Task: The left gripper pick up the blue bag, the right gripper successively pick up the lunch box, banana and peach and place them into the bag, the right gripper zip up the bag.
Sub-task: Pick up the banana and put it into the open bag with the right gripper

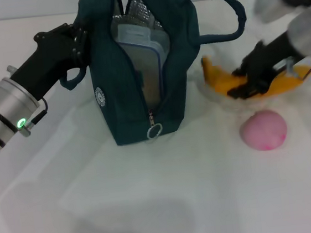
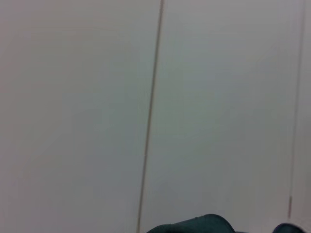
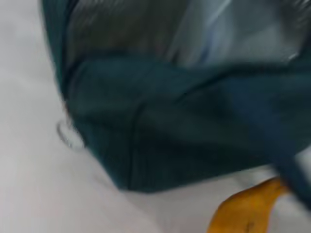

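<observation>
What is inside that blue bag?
The blue bag stands unzipped; the lunch box stands upright inside against silver lining. Its lower part and the bag's bottom are hidden.

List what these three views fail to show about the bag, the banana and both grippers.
- Left gripper: head view, its fingertips sit against the blue bag; open or shut unreadable. Left wrist view shows only wall and a bit of the bag.
- Right gripper: head view, blurred over the banana; grip unclear.
- Banana: right wrist view shows one end, the rest cut by the edge.
- Lunch box: lower part hidden inside the bag.
- Bag logo: too small to read.
</observation>
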`<state>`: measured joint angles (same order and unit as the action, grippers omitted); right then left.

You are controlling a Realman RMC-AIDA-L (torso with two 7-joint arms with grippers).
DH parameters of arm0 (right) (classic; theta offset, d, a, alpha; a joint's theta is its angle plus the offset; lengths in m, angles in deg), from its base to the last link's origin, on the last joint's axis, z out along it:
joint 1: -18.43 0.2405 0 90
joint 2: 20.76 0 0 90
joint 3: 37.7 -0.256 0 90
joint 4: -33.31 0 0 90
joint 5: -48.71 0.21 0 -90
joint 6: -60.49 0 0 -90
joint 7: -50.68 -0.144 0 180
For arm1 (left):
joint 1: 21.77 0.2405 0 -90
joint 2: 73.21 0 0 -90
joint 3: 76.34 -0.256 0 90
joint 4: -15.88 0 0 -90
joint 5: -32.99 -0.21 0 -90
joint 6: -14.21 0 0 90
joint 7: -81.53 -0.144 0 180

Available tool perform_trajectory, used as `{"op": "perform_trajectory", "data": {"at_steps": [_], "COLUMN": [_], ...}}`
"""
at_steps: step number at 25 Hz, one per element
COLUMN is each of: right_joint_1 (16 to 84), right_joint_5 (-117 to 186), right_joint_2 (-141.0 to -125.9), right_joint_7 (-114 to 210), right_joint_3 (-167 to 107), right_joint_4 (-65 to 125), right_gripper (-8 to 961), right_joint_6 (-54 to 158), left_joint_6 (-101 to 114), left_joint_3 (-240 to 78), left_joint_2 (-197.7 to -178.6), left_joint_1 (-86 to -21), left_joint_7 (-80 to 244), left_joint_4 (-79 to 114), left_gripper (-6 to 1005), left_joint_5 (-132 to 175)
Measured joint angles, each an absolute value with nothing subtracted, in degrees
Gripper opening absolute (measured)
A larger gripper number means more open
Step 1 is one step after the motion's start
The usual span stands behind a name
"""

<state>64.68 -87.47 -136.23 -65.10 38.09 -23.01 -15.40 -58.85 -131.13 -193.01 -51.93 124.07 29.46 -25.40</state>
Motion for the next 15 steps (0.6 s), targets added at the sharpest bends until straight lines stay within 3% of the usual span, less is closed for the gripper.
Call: {"op": "perform_trajectory", "data": {"at_steps": [7, 15], "right_joint_1": [57.84, 49.93], "right_joint_5": [-78.11, -62.06], "right_joint_2": [-135.6, -136.04], "right_joint_7": [-57.55, -51.24], "right_joint_3": [18.86, 9.48], "right_joint_4": [-32.54, -34.56], "right_gripper": [449, 453], "right_joint_6": [-26.64, -23.86], "left_joint_6": [-60.86, -62.69], "left_joint_3": [-131.19, -131.19], "left_joint_2": [-192.83, -192.82], "left_joint_1": [-51.18, -51.34], "left_joint_7": [123.37, 123.43], "left_joint_4": [29.51, 29.71], "left_gripper": [36, 36], "left_joint_5": [-25.46, -25.47]}}
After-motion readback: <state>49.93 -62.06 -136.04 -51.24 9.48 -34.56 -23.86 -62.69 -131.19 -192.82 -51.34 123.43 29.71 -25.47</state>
